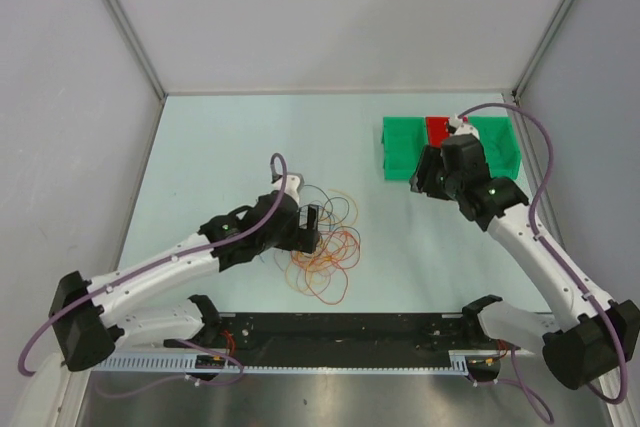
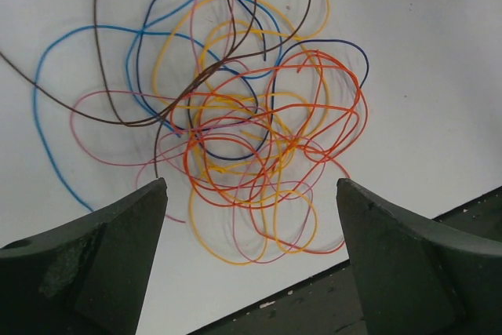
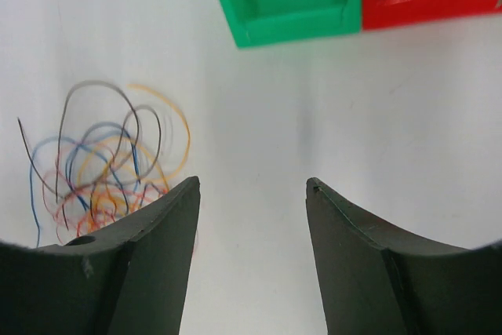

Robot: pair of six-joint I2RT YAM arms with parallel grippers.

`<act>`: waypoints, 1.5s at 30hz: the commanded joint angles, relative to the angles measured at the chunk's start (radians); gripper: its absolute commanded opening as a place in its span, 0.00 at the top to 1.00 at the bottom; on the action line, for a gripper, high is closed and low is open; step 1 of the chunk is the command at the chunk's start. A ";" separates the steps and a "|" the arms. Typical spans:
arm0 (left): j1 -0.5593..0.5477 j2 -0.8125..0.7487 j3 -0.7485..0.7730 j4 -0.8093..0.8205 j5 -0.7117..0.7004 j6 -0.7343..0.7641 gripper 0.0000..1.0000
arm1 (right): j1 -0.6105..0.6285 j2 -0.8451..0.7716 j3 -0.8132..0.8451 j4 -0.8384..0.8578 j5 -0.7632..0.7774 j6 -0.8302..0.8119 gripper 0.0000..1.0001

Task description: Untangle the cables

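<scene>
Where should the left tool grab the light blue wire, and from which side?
Probably its wide outer loop, at the left in the left wrist view, coming straight down from above: there the light blue wire lies flat and alone, clear of the tangle.

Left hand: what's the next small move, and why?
Probably shift the left hand right, over the tangle itself, lower it and close. The hand is open above the cables, holding nothing. There the cables lie crossed over one another, so they need pulling free.
</scene>
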 commanded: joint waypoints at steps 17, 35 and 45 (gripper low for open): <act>-0.045 0.179 -0.011 0.310 0.071 -0.665 0.14 | 0.059 -0.151 -0.204 0.039 -0.053 0.032 0.39; -0.059 0.411 0.047 0.356 0.099 -0.739 0.26 | 0.061 -0.204 -0.252 0.025 -0.073 -0.006 0.39; -0.059 0.466 0.124 0.243 0.053 -0.714 1.00 | 0.061 -0.199 -0.252 0.045 -0.094 0.011 0.39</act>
